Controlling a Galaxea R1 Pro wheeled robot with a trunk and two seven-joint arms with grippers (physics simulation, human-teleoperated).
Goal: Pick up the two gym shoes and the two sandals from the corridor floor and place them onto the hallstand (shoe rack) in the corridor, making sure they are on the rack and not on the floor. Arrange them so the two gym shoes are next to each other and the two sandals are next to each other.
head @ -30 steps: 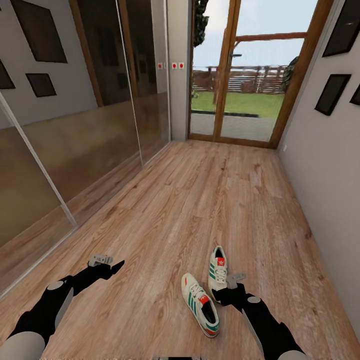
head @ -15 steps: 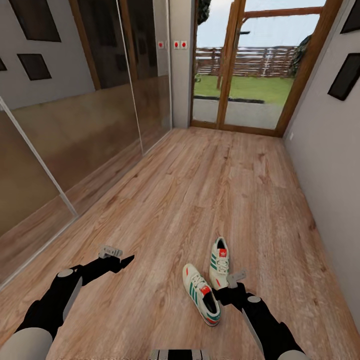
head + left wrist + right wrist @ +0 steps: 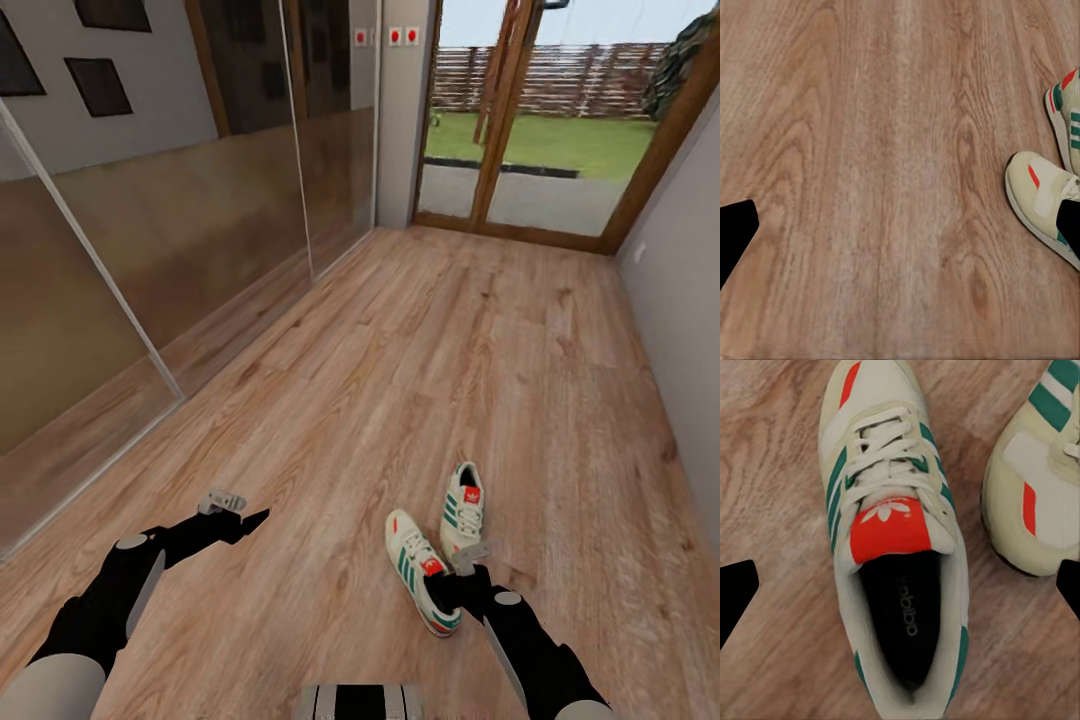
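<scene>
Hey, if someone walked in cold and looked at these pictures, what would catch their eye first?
Probably the two gym shoes, cream with green stripes and red tongues, lying side by side on the corridor floor just ahead of the right gripper. In the right wrist view one shoe sits between the open jaws. Next, the glass doors onto a green lawn at the corridor's far end.

Corridor with wood-plank floor (image 3: 420, 350)

Glossy sliding panels (image 3: 180, 230) line one wall; wood-framed glass doors (image 3: 530, 130) (lawn and fence outside) close the far end, daylight entering.
</scene>
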